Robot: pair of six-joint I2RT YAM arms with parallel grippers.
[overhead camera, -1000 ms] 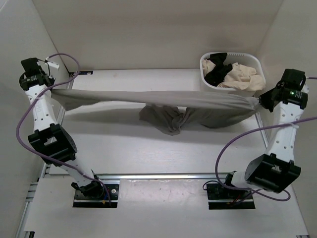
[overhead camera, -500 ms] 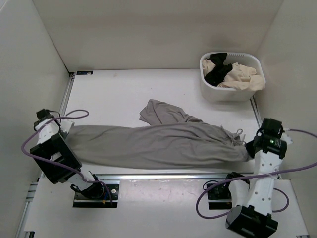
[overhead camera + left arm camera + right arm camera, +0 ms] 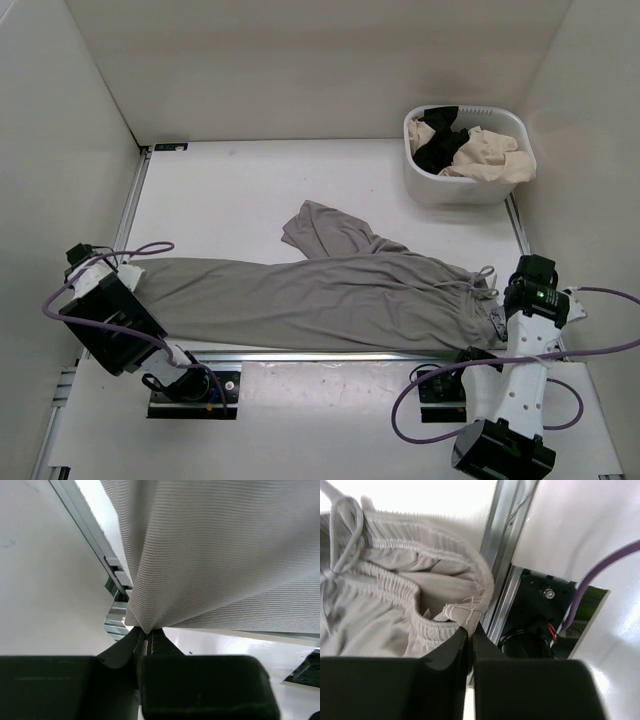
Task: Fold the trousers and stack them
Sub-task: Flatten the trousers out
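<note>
The grey trousers (image 3: 320, 295) lie stretched left to right along the near part of the table, with one leg bunched toward the back (image 3: 320, 228). My left gripper (image 3: 128, 275) is shut on the leg end at the left; the wrist view shows the cloth (image 3: 210, 555) pinched between its jaws (image 3: 146, 632). My right gripper (image 3: 505, 300) is shut on the waistband at the right; its wrist view shows the ribbed elastic band (image 3: 465, 612) and drawstring (image 3: 345, 535) at its jaws (image 3: 470, 630).
A white basket (image 3: 425, 180) at the back right holds a black garment (image 3: 438, 150) and a beige garment (image 3: 488, 155). A metal rail (image 3: 330, 355) runs along the table's near edge, and side rails border left and right. White walls enclose the table.
Both grippers brought the trousers down from a raised stretch at mid-table to the near edge. The trousers now lie partly spread on the table.
</note>
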